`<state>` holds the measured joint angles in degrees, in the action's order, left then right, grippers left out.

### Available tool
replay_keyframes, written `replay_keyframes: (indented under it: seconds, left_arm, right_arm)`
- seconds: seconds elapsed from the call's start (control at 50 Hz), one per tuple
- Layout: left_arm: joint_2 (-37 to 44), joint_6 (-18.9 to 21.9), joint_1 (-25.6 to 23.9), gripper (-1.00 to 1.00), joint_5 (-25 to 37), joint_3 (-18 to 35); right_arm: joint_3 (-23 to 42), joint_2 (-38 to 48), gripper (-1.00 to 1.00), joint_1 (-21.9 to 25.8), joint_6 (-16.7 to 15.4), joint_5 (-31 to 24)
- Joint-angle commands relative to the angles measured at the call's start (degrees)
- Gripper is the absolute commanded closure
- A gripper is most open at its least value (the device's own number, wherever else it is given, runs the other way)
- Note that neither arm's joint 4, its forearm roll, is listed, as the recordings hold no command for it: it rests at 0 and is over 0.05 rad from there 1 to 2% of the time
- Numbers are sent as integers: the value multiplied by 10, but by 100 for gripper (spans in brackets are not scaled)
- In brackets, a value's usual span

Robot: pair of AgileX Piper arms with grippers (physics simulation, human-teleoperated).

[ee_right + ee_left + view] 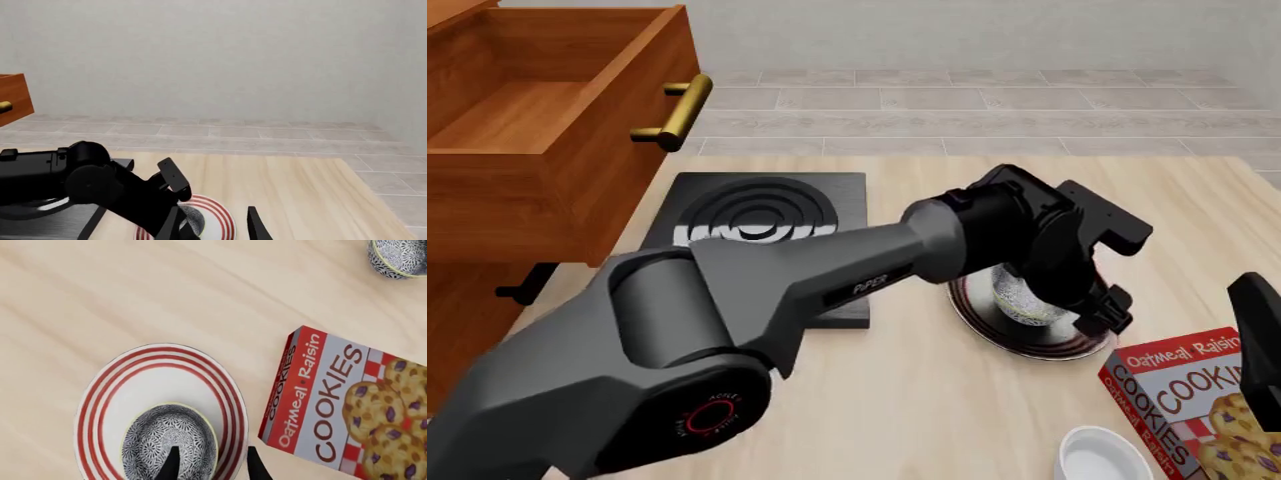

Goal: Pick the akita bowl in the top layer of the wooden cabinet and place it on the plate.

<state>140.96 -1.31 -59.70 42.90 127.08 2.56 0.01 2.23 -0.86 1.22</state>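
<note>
1. left arm [734, 310] fills the near front view, reaching out over the table [961, 420].
2. wooden cabinet [521, 150] stands at far left, top drawer pulled out.
3. cookie box [353, 405] lies just beside the plate [107, 395].
4. akita bowl [167, 437] sits on the plate, off centre.
5. left gripper [210, 465] has its fingers parted, straddling the bowl's rim.
6. right gripper [213, 225] hangs spread, holding nothing.
</note>
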Motion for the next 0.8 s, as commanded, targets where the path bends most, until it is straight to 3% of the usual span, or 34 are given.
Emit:
replay_keyframes:
  seconds: [0.02, 0.52, 0.8]
  left_arm:
    - [-21, 12, 7, -100, 13, -1]
    - [-30, 44, 11, -100, 102, 111]
    - [-84, 41, 12, -100, 79, 56]
  right_arm:
    - [0, 0, -100, 1, -1, 1]
    - [-1, 0, -100, 2, -4, 4]
    - [-1, 0, -100, 2, -4, 5]
